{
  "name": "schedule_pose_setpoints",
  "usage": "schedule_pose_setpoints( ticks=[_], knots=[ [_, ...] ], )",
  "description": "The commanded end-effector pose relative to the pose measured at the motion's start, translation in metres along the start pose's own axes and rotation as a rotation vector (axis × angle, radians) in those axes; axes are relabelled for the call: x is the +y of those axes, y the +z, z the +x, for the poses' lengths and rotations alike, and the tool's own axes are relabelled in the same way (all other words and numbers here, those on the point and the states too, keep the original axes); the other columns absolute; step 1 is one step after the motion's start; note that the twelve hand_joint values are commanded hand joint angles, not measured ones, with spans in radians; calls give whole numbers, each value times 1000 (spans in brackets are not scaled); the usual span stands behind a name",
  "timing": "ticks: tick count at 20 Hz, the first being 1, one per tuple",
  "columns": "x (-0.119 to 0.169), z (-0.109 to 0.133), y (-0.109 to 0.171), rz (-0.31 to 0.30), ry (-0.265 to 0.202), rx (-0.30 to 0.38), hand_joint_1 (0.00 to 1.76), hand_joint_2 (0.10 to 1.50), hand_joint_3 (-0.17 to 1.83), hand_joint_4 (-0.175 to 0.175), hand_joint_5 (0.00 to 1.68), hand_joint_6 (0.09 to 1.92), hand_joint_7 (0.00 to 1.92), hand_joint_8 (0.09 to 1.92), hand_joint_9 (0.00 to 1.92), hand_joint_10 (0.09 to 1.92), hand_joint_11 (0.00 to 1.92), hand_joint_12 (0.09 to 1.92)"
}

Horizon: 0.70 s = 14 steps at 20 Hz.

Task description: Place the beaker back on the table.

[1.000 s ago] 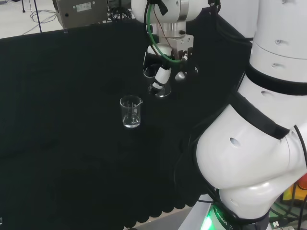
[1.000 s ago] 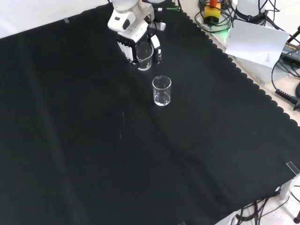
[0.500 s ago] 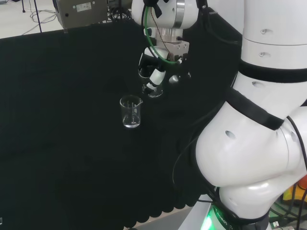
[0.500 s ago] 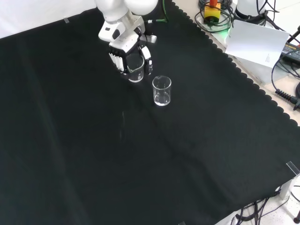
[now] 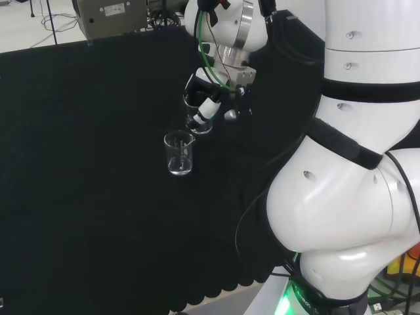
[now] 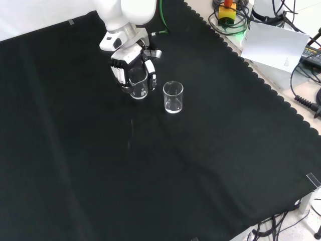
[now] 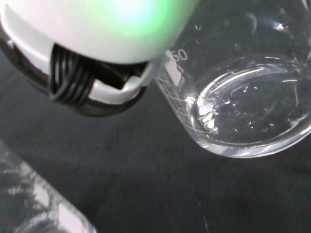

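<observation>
Robot hand [image 6: 131, 75] sat in the upper left of the front view, fingers curled round a clear beaker [image 6: 139, 84] and gripping it by the sides. Beaker was upright, mouth up, base close over the black cloth; could not tell whether it touched. In the head view the robot hand [image 5: 209, 105] hung at upper centre under the white wrist, with the held beaker [image 5: 199, 117] just above and right of a second beaker [image 5: 179, 153]. That second beaker [image 6: 173, 97] stood free on the bench [image 6: 200, 165], just right of the held one in the front view, a narrow gap between them, not touching. Both looked empty as far as clear glass allowed. Wrist view showed the held beaker's base [image 7: 248, 116] close up with printed graduation marks on the wall, a blurred white part of the robot hand [image 7: 97, 43] beside it, and black cloth behind. A green cable [image 5: 211, 62] ran down the wrist in the head view.
</observation>
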<state>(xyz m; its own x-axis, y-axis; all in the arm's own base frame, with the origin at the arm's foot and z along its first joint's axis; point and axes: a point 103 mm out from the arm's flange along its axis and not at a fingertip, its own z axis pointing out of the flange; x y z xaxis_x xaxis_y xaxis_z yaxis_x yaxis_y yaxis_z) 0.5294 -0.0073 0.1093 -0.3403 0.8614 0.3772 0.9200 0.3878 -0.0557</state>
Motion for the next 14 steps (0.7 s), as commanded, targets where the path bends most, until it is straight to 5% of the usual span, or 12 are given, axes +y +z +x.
schedule_pose_setpoints(
  ticks=[1, 14],
  knots=[
    [12, -5, 11, -46, -19, 37, 1438, 573, 679, -175, 1401, 396, 1293, 611, 1672, 87, 1477, 537],
    [21, -5, 25, -21, -27, 19, 1437, 592, 652, -175, 1390, 406, 1284, 628, 1659, 87, 1461, 539]
  ],
)
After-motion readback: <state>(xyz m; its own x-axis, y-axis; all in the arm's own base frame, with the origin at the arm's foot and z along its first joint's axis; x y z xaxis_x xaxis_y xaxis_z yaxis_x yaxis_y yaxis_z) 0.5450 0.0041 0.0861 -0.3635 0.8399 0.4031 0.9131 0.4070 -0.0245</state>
